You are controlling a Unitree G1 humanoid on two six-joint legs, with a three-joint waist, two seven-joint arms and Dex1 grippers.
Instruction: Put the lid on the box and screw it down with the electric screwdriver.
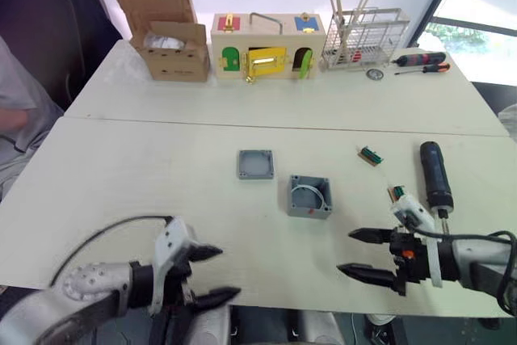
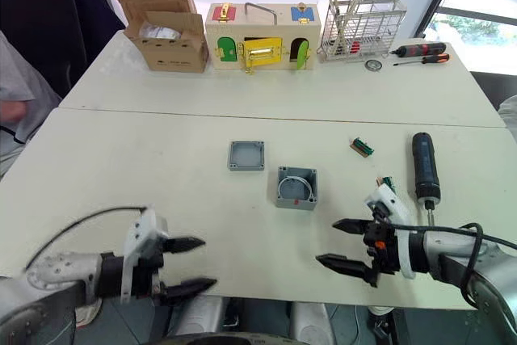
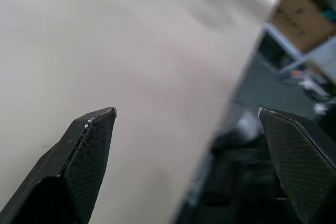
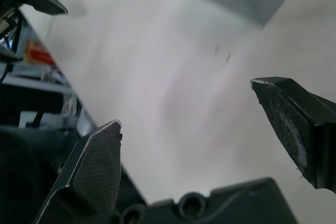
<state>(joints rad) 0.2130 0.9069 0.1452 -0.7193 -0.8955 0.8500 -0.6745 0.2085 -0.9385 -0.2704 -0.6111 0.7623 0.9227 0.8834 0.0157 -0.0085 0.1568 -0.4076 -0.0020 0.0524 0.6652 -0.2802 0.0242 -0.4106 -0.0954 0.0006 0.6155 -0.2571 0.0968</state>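
Your left gripper (image 2: 184, 263) hung over the near edge of the table (image 2: 161, 175), its 2 fingers spread wide with nothing between them. The lid (image 2: 245, 155) lay flat on the table well ahead of it and to its right, rim up. Just beside the lid, nearer you and to the right, stood the box (image 2: 296, 187), open side up, with a small red mark on its near wall; lid and box were close but apart. Your right gripper (image 2: 340, 244) also hovered near the table's front edge, fingers parted and empty, pointing left; the box sat ahead of it and slightly left, near but not touching. The screwdriver (image 2: 424, 166) lay on the table to the right of the box, ahead of your right wrist, its thin bit pointing toward you. It touched neither gripper.
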